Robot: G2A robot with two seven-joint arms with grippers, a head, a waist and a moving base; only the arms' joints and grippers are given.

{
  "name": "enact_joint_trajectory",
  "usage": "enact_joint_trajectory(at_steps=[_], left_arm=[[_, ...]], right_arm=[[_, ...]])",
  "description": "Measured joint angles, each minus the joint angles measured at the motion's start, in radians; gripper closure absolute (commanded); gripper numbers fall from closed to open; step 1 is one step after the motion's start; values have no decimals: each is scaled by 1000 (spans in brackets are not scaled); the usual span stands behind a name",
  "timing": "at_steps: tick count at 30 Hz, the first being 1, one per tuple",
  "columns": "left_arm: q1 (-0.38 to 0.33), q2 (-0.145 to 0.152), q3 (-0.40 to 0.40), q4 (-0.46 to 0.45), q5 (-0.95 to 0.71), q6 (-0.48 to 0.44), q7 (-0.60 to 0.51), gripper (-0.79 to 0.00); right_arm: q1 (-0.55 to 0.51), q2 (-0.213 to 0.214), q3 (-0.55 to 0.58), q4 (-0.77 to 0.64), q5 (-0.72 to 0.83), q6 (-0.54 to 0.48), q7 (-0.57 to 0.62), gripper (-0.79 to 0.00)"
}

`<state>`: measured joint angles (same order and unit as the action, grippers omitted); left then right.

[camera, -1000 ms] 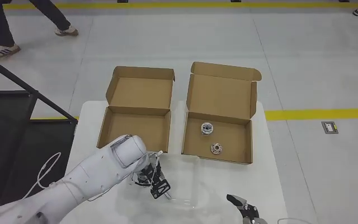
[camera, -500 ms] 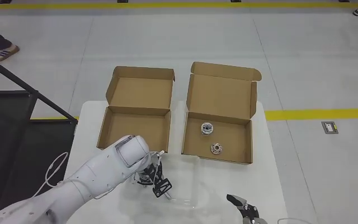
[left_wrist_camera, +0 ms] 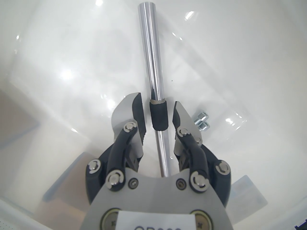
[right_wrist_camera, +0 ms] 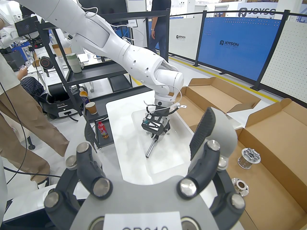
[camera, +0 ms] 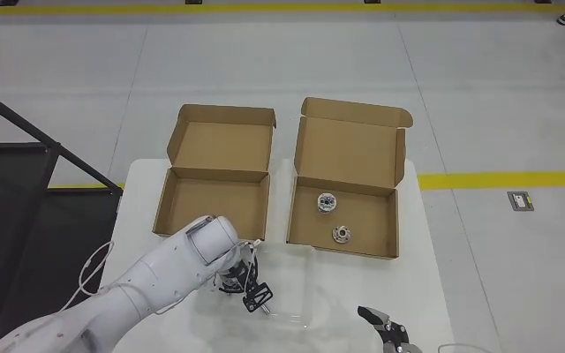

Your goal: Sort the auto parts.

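Chrome rod (left_wrist_camera: 150, 48) with a black sleeve lies in the clear tray (left_wrist_camera: 60, 56) on the desk (camera: 141, 190). Over it the left claw (left_wrist_camera: 157, 114) straddles the sleeve, jaws partly apart with a gap on either side, gripping nothing. A bolt (left_wrist_camera: 201, 121) lies just beside one finger. Near the desk's front edge the right claw (right_wrist_camera: 148, 119) hangs spread wide, holding nothing. A hub (camera: 327, 202) and a flange (camera: 342, 234) lie apart in the right box (camera: 371, 216), beside the left box (camera: 212, 203).

Rod (left_wrist_camera: 151, 48) lies in tray (camera: 291, 293), which sits before left box (camera: 212, 203) and right box (camera: 371, 216).
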<state>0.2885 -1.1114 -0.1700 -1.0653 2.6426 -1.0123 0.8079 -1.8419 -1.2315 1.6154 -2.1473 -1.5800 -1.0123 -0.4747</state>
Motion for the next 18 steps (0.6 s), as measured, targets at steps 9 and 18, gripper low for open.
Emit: enact_joint_trajectory(at_steps=[9,18], left_arm=[[5,-15,0,29,6,0,0,0],[-29,-5,0,-8,-13,0,0,0]], right_arm=[[0,0,0,0,0,0,0,-785],[0,0,0,0,0,0,0,-785]])
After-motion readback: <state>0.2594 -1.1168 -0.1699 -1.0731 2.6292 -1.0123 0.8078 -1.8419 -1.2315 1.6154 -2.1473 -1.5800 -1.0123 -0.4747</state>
